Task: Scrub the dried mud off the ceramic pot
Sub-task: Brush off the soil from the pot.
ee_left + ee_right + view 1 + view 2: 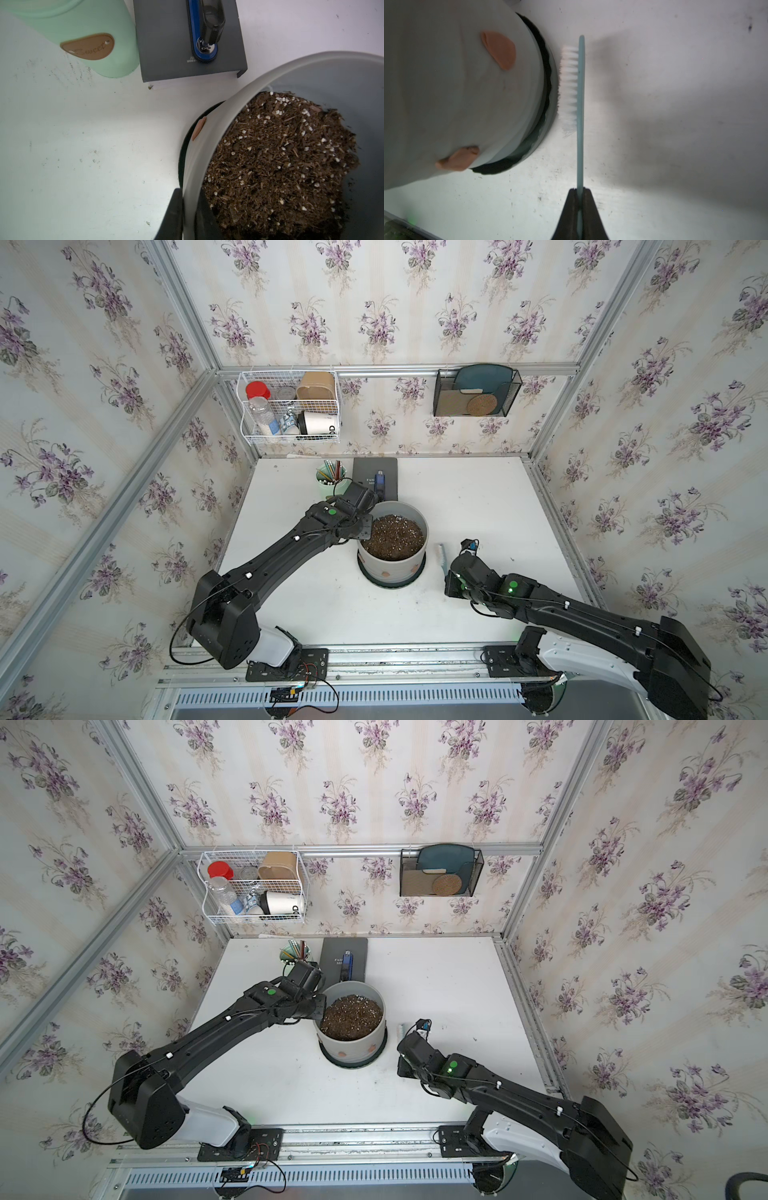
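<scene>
Wrist views: left fingers pinch ceramic pot rim (right fingers clamp brush).

We see the pale ceramic pot upright on its black saucer, oval reddish-brown dried mud blobs stuck low on its wall.

White table: black saucer, mint cup, grey book.

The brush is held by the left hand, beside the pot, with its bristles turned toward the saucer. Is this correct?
No: the right hand holds the brush, as the right wrist view shows. The left hand is shut on the rim of the pot. The rest holds: beside the pot, bristles toward the saucer.
</scene>
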### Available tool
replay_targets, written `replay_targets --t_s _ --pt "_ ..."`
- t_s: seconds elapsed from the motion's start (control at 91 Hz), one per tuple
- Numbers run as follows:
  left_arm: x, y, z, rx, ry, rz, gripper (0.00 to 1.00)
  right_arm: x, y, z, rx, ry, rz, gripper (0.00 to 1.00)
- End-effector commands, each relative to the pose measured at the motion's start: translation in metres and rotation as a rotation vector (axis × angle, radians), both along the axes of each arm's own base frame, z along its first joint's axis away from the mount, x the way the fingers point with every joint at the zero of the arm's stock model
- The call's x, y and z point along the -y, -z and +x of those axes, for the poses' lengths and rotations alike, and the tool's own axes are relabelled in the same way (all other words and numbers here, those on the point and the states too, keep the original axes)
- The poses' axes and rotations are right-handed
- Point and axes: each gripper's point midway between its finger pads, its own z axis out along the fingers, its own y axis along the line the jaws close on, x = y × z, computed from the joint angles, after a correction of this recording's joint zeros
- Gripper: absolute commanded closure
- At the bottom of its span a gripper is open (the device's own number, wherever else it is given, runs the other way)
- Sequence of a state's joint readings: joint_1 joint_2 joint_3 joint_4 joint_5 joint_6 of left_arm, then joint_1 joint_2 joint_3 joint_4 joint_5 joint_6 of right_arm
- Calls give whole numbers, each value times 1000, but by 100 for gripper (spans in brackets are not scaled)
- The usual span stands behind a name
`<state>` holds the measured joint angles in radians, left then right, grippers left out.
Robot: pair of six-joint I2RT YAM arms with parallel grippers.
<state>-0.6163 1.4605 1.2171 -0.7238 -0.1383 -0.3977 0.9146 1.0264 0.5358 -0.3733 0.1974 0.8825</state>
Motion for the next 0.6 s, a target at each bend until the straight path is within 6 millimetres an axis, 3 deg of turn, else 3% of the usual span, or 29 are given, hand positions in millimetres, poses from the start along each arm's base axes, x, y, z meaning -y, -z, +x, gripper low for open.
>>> replay_targets --t_s 0.0,0.088,0.396,0.593 --pt "18 -14 1 17 52 -66 71 -16 -16 20 67 -25 39 100" --pt "20 -16 1 16 58 -65 66 -26 -19 22 65 -47 68 100" --pt "26 -8 1 -2 64 -61 69 -23 -3 13 23 -51 79 100" --pt "29 0 -1 -16 64 -54 68 -34 -9 11 32 -85 147 100"
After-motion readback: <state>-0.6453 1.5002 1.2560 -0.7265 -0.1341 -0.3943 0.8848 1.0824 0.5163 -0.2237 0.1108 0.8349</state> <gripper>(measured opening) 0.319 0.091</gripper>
